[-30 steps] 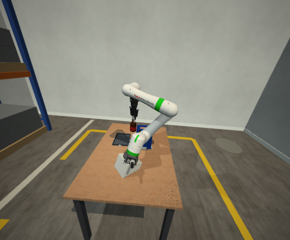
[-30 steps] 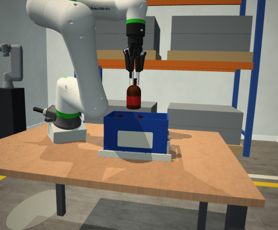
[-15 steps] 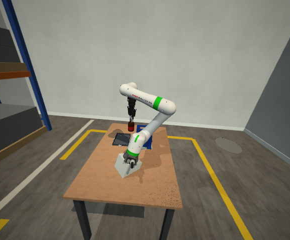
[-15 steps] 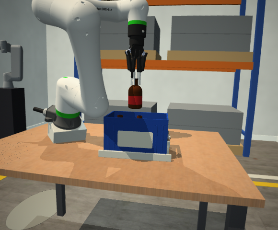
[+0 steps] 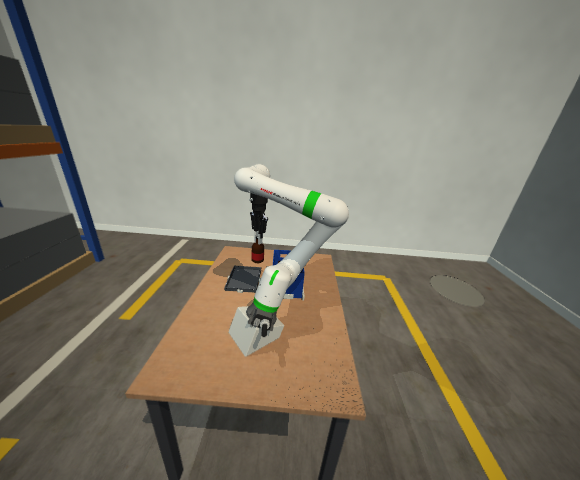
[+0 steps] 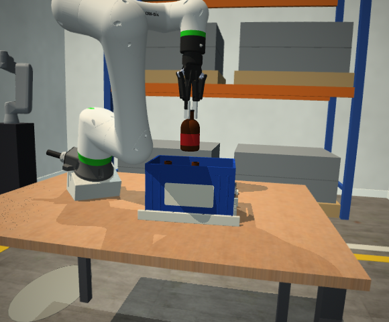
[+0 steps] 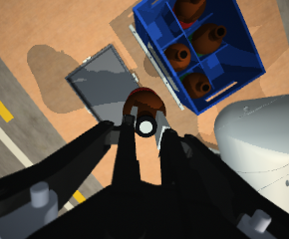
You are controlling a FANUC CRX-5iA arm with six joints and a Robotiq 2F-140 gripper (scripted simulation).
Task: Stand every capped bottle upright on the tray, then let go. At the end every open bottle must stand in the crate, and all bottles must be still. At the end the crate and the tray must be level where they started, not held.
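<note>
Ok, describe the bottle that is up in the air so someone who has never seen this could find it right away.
Start at the blue crate on the wooden table. Look above its rim, where the white arm's end effector is shut on the neck of a brown bottle with a red label. It alone has a white cap and hangs clear of the crate; the other brown bottles stand open-necked in the compartments.
</note>
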